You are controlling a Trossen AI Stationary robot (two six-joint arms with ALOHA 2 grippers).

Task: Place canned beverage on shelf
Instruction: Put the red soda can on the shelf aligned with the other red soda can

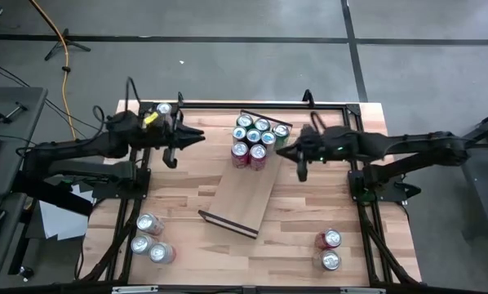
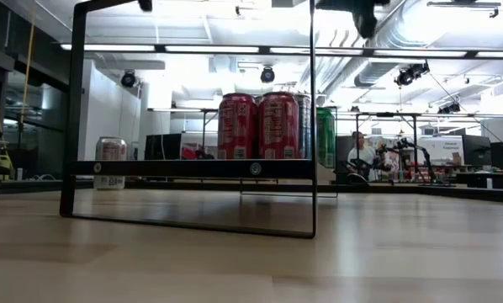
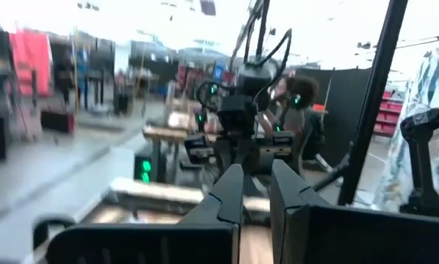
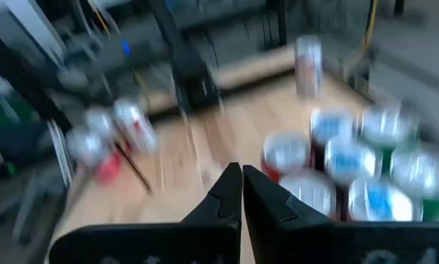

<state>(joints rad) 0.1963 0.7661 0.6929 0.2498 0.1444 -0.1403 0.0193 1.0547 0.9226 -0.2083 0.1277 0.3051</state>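
**Both jaws empty, cans still waiting**

The left gripper and right gripper hang above the counter's far half, jaws closed on nothing. Between them, the shelf lies at a slant, a cluster of cans packed at its far end. Loose cans remain: three cans near-left, two cans near-right, and one can at the far-left corner. The task looks partly done.
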